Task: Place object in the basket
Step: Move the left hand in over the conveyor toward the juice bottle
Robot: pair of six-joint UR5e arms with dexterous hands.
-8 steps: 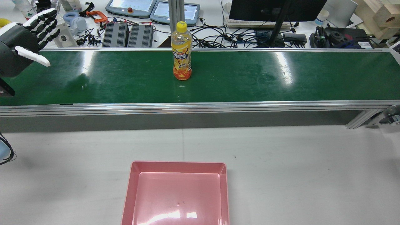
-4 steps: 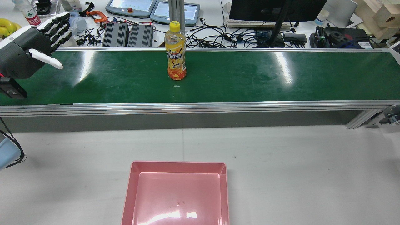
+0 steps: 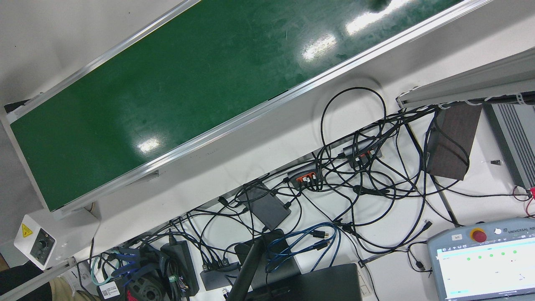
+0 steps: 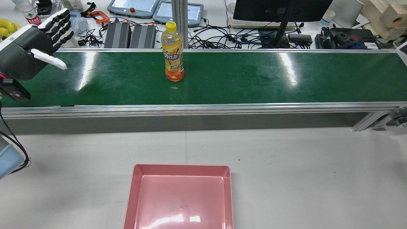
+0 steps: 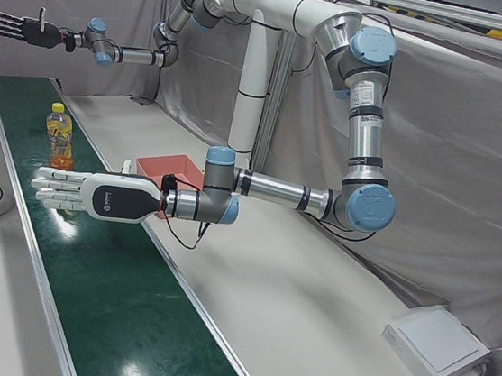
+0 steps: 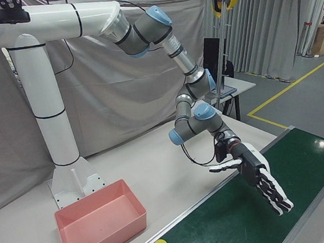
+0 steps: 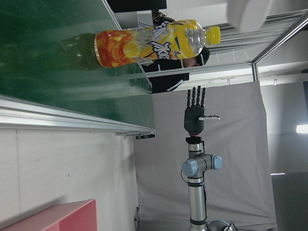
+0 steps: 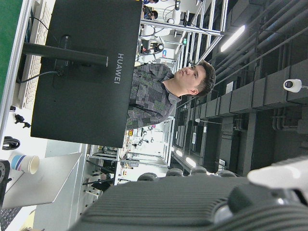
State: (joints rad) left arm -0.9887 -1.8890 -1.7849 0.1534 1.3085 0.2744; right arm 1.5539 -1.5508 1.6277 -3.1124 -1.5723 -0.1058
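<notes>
An orange-drink bottle (image 4: 172, 54) with a yellow cap stands upright on the green conveyor belt (image 4: 254, 79). It also shows in the left-front view (image 5: 58, 137) and in the left hand view (image 7: 154, 42). My left hand (image 4: 28, 47) is open and empty, fingers spread, over the belt's left end, well apart from the bottle. It also shows in the left-front view (image 5: 96, 195) and the right-front view (image 6: 259, 178). My right hand (image 5: 20, 27) is open and empty, held high far beyond the bottle. The empty pink basket (image 4: 181, 166) lies on the white table before the belt.
Behind the belt lie cables, power bricks, teach pendants (image 4: 133, 7) and a monitor (image 4: 279, 9). The belt's aluminium rail (image 4: 203, 108) runs between the belt and the white table. A control box (image 3: 37, 244) sits at the belt's end in the front view.
The bottle has travelled left along the belt toward my left hand. My left hand has shifted slightly right and stays open.
</notes>
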